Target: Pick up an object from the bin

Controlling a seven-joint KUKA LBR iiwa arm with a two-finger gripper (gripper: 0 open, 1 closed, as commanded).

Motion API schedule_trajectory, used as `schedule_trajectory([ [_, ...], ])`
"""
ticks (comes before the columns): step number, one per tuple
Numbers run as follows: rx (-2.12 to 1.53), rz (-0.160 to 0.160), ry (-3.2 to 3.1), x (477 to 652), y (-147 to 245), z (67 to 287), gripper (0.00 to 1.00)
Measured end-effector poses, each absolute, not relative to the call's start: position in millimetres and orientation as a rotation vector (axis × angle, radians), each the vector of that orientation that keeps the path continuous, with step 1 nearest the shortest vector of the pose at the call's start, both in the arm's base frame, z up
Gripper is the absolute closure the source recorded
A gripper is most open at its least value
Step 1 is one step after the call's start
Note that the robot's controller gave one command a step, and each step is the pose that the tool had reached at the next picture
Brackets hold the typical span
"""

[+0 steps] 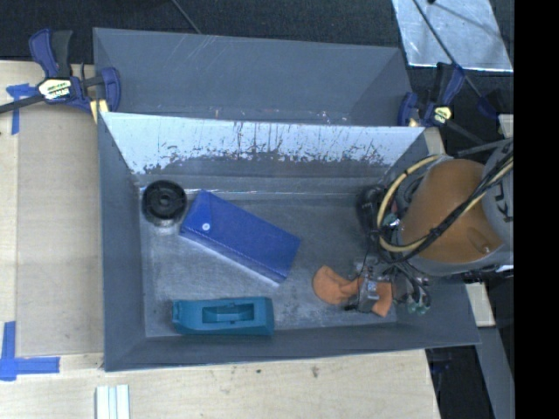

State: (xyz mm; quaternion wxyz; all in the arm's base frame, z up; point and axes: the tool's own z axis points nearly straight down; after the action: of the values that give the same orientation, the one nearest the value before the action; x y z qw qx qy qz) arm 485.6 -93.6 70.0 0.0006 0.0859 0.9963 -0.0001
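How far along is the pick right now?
Done: the gripper is down at the right end of the bin, beside the orange lump. In hand: the grasp; I cannot tell if it is gripped. Left: the lift. The lump, blue box, teal tool and black cap all lie on the floor.

Bin [262, 85] w/ disc [163, 201], blue box [240, 234], teal case [223, 315], orange lump [330, 285]

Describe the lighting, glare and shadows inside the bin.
Camera view: a bright band of light falls across the back wall of the grey metal bin; a small white glint sits on the blue rectangular box; the floor looks pale around the black round cap; the right corner beside the gripper lies darker.
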Motion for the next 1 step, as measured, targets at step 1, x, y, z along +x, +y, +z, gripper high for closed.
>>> schedule_trajectory([
  [1, 0.27, 0.0, 3.129, 485.6, -93.6, 70.0, 1.0],
])
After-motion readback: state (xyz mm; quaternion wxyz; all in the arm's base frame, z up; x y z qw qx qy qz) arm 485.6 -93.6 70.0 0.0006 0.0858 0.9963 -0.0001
